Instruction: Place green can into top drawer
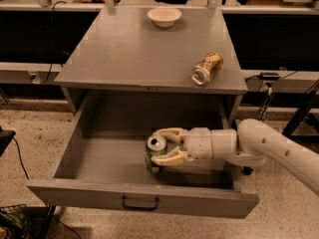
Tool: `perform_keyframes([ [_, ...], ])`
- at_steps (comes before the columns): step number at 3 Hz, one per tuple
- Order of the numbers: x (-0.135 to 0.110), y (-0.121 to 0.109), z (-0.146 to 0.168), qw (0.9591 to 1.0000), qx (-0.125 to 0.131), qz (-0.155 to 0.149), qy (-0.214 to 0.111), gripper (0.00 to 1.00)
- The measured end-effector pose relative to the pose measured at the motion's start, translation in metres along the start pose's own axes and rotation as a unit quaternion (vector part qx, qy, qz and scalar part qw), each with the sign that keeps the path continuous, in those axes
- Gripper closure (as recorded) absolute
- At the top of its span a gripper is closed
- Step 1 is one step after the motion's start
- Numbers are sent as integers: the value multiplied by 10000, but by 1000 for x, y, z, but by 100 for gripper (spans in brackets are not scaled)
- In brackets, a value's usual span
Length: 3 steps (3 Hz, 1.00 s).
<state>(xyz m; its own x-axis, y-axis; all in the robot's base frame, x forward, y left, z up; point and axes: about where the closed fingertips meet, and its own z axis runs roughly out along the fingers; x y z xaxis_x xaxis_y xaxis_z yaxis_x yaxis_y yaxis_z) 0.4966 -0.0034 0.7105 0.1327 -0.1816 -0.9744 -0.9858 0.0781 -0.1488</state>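
The green can [155,144] stands upright in the open top drawer [75,192], near the middle of its floor and towards the front. My gripper [157,147] reaches in from the right, with one finger behind the can and one in front. It is opening around the can, whose base is at or just above the drawer floor. The drawer is pulled far out from under the grey table [134,54]. Its small dark handle [140,203] shows on the front panel.
A tan-and-gold can [208,68] lies on its side near the table's right front corner. A white bowl [164,16] sits at the back of the table top. My white arm [279,151] crosses the drawer's right wall. Cables hang at both sides.
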Motion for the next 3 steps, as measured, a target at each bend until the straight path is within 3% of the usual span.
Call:
perform_keyframes([
  [2, -2, 2, 4, 10000, -46, -7, -17, 0],
  [3, -2, 2, 4, 10000, -47, -7, -17, 0],
])
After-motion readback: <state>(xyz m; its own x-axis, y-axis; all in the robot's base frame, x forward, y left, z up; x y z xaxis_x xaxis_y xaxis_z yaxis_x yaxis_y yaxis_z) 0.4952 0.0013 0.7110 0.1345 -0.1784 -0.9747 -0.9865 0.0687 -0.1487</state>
